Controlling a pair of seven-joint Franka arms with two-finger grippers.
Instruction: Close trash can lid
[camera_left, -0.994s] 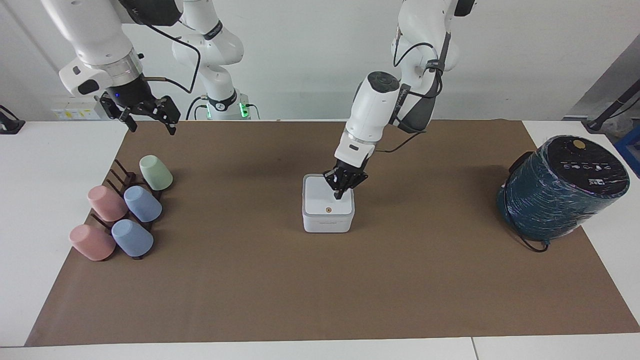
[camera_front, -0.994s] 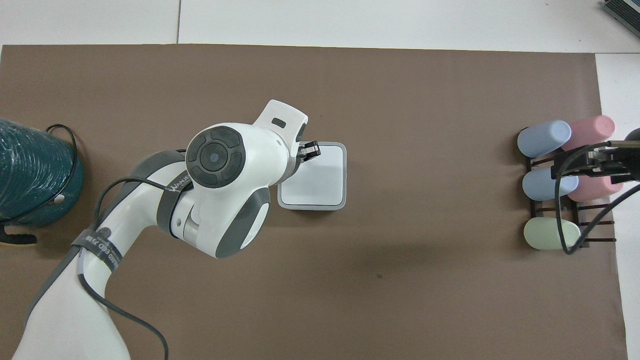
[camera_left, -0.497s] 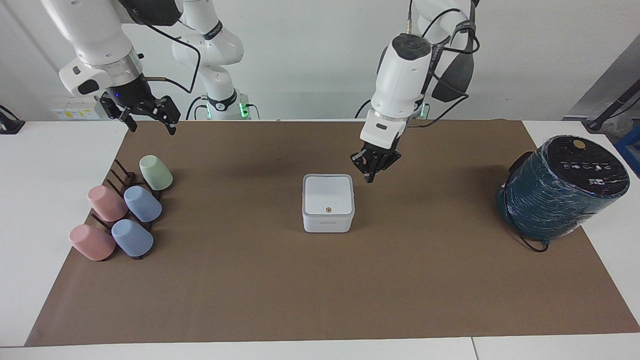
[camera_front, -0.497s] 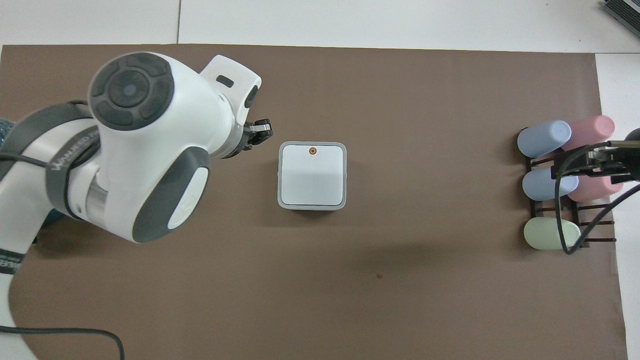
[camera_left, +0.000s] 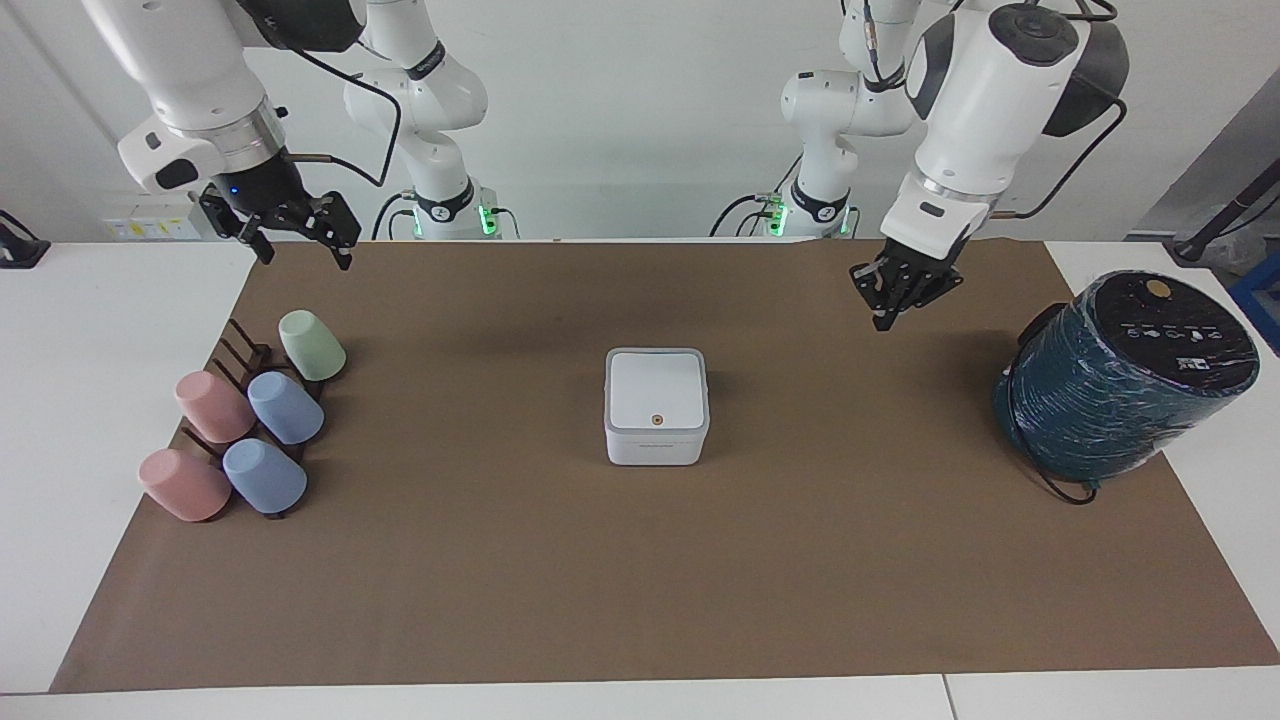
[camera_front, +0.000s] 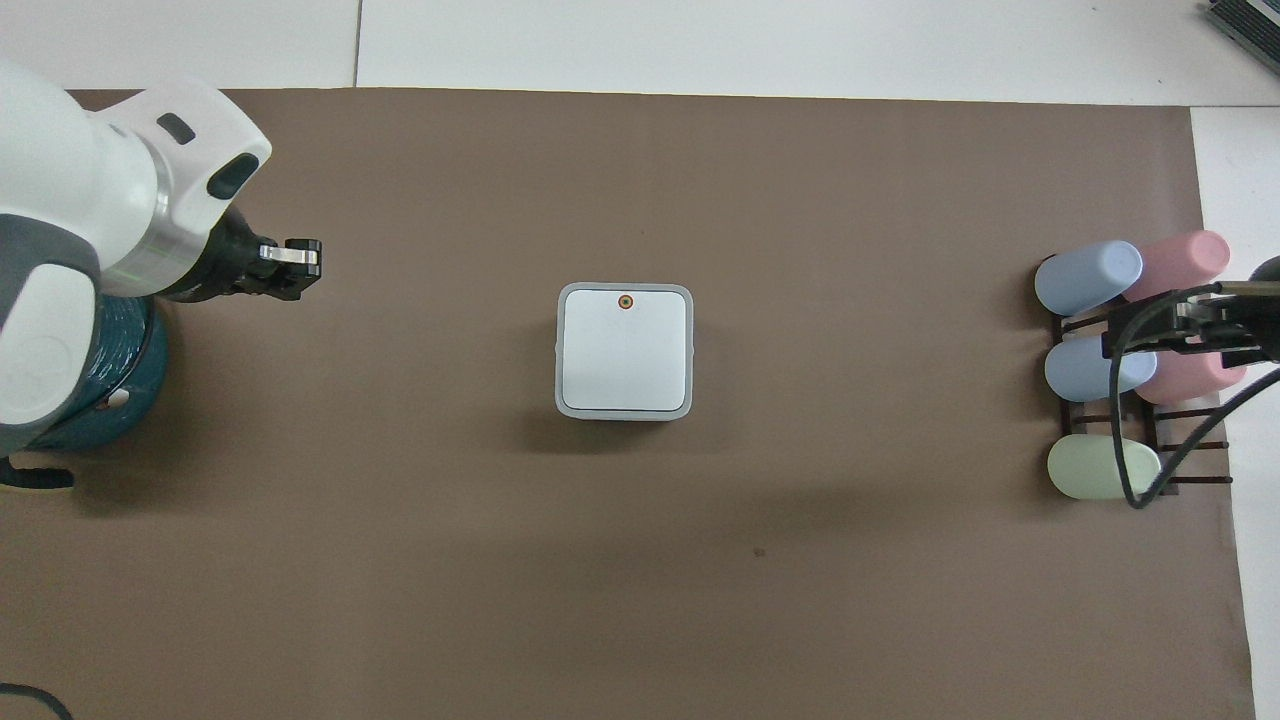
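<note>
The small white trash can (camera_left: 655, 445) stands in the middle of the brown mat. Its lid (camera_left: 656, 388) lies flat and closed on it, orange dot up; the lid also shows in the overhead view (camera_front: 625, 350). My left gripper (camera_left: 884, 316) is shut and empty, up in the air over the mat between the trash can and the teal cylinder; it also shows in the overhead view (camera_front: 298, 262). My right gripper (camera_left: 303, 247) is open and empty and waits in the air over the cup rack.
A large dark teal cylinder (camera_left: 1120, 375) with a black top and a cable stands at the left arm's end of the mat. A dark rack (camera_left: 245, 375) with several pastel cups lies at the right arm's end. A brown mat (camera_left: 500, 560) covers the table.
My left gripper has lifted off the closed lid and swung away toward the teal cylinder. The lid stays flat. The right arm has not moved.
</note>
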